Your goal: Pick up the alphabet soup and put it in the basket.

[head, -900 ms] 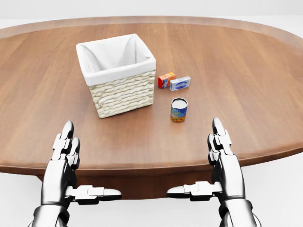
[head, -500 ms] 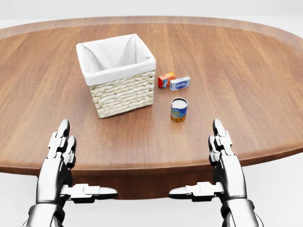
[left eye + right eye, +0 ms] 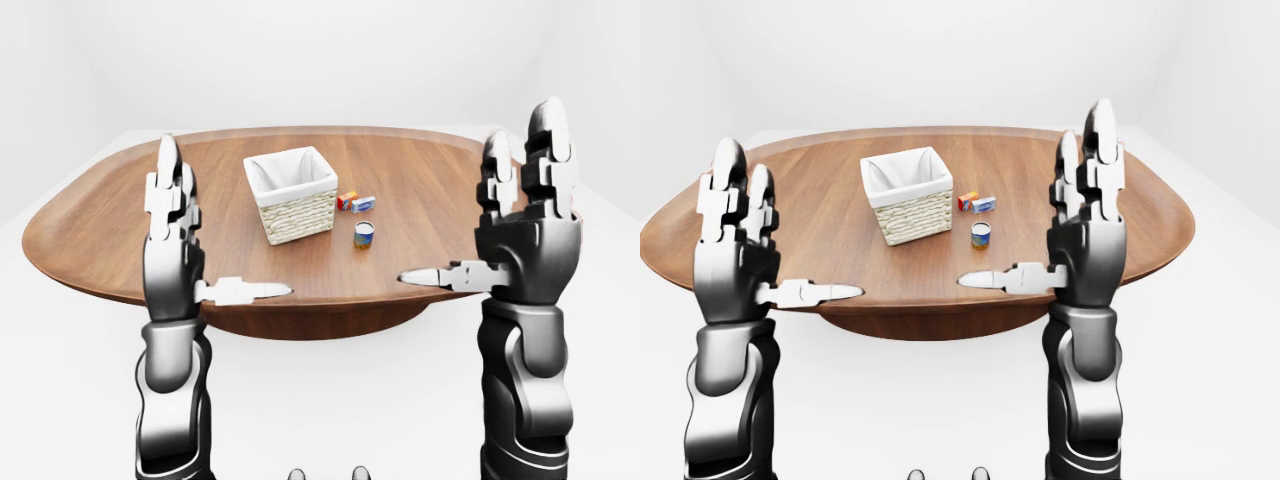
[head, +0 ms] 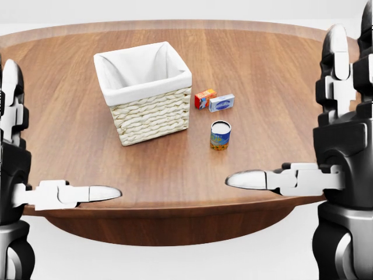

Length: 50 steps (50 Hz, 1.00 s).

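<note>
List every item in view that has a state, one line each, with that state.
alphabet soup can: upright on the table, not gripped
basket: upright, open at the top, nothing visible inside
orange box: lying on the table, touching the blue-and-white box
blue-and-white box: lying flat
left hand: open, raised, holding nothing
right hand: open, raised, holding nothing
</note>
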{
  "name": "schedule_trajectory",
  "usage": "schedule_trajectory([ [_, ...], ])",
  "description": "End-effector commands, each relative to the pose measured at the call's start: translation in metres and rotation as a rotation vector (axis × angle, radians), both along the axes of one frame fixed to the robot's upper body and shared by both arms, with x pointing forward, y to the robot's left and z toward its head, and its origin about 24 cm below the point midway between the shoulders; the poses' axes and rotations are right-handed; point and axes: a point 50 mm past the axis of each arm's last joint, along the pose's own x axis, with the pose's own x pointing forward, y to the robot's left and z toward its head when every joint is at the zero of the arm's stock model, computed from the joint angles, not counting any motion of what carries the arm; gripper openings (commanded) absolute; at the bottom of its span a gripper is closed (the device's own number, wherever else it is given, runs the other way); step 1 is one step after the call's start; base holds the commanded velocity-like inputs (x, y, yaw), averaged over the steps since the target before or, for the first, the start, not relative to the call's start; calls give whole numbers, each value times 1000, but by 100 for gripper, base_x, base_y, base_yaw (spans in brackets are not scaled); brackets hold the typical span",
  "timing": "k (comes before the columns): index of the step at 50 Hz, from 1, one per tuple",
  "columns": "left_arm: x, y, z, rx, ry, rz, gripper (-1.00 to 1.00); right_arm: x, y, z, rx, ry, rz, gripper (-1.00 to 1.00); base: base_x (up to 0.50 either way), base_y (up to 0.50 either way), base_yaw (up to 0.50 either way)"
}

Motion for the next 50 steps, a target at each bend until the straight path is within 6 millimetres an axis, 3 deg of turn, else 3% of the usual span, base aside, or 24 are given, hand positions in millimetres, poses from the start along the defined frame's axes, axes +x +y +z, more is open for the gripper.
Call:
schedule_trajectory([
  [1, -23, 0, 40, 36, -213, 18, 100, -37, 4, 49, 34, -292, 32, 100, 0, 0, 0],
  [3, -24, 2, 43, 35, -228, 26, 100, -30, 3, 38, 29, -222, 29, 100, 0, 0, 0],
  [10, -17, 1, 28, 26, -151, 36, 100, -30, 6, 36, 29, -211, 35, 100, 0, 0, 0],
  [17, -20, 2, 34, 38, -183, 43, 100, -22, 8, 24, 6, -143, 31, 100, 0, 0, 0],
  [50, -13, 4, 24, 40, -125, 58, 100, -20, 13, 18, -26, -110, 16, 100, 0, 0, 0],
])
